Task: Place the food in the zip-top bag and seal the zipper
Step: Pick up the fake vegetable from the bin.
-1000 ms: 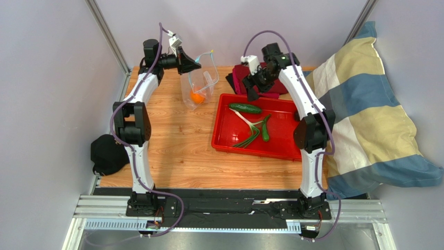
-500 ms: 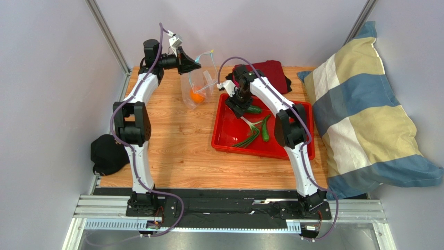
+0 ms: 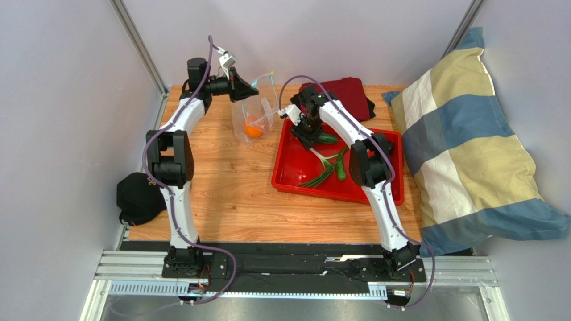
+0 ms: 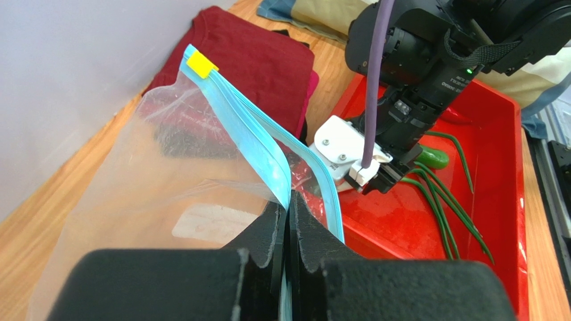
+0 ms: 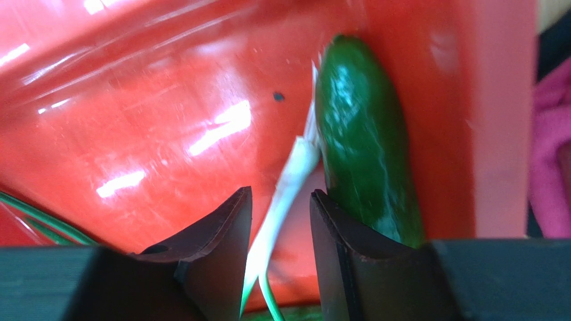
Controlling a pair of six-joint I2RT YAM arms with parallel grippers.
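Note:
My left gripper (image 3: 251, 90) is shut on the blue zipper (image 4: 268, 144) edge of the clear zip-top bag (image 3: 255, 114) and holds it up at the back of the table, mouth open. An orange fruit (image 3: 252, 131) lies in the bag. My right gripper (image 3: 309, 138) is low in the red tray (image 3: 289, 177), open, its fingers (image 5: 221, 234) on either side of the white stem of the green onion (image 5: 285, 187), with no grip on it. One green vegetable (image 5: 365, 147) lies just right of the fingers. The other (image 3: 342, 167) lies mid-tray. A dark piece is partly hidden.
A dark red cloth (image 3: 345, 93) lies behind the tray. A striped pillow (image 3: 469, 147) fills the right side. A black object (image 3: 137, 197) sits off the table's left edge. Grey walls close in the back and left.
My right arm swung from above the dark red cloth down into the tray's back left corner, then settled over the onion stem. My left gripper kept holding the bag.

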